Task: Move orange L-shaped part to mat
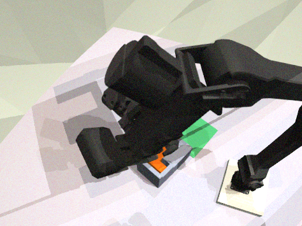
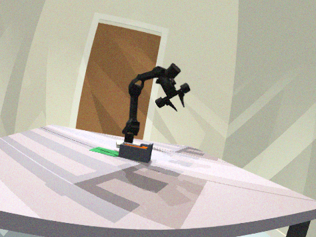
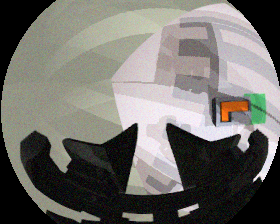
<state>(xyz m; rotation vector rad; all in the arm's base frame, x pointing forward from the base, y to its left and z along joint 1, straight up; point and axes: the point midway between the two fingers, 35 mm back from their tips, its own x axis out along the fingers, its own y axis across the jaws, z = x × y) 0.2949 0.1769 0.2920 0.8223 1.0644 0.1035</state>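
The orange L-shaped part (image 1: 158,166) (image 2: 137,146) (image 3: 235,106) lies in the pocket of the grey tray (image 1: 149,174) (image 2: 135,153) (image 3: 216,112). It looks flush in the wrist view, its L-shaped end away from the mat and its straight end toward it. The green mat (image 1: 201,133) (image 2: 101,151) (image 3: 259,117) lies flat beside the tray. My gripper (image 2: 180,109) (image 3: 151,126) is partly open and empty, high above the table and clear of the tray. In the top view the arm hides its fingertips and part of the tray and part.
The arm's base (image 1: 250,175) stands on a cream plate (image 1: 246,204) near the tray and mat. The table edge (image 2: 133,225) shows in the exterior view. Broad shadows lie across the tabletop. A brown door (image 2: 117,77) is in the wall behind the arm.
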